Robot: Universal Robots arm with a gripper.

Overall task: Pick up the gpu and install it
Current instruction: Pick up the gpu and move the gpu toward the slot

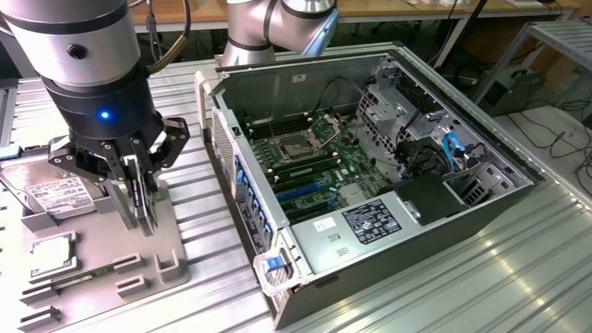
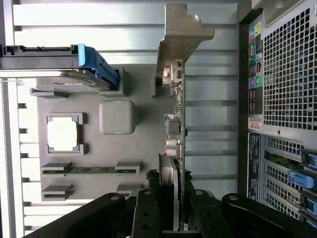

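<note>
A: Wrist view, where's your graphics card?
B: Pinched edge-on in your claw, upright by the tray's edge nearest the computer case. That tray holds a hard drive and memory stick.

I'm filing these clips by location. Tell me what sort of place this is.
Probably a robotics lab or workshop: an open computer case sits on a ribbed metal table, and a robot's gripper is closed on a graphics card over a parts tray.
</note>
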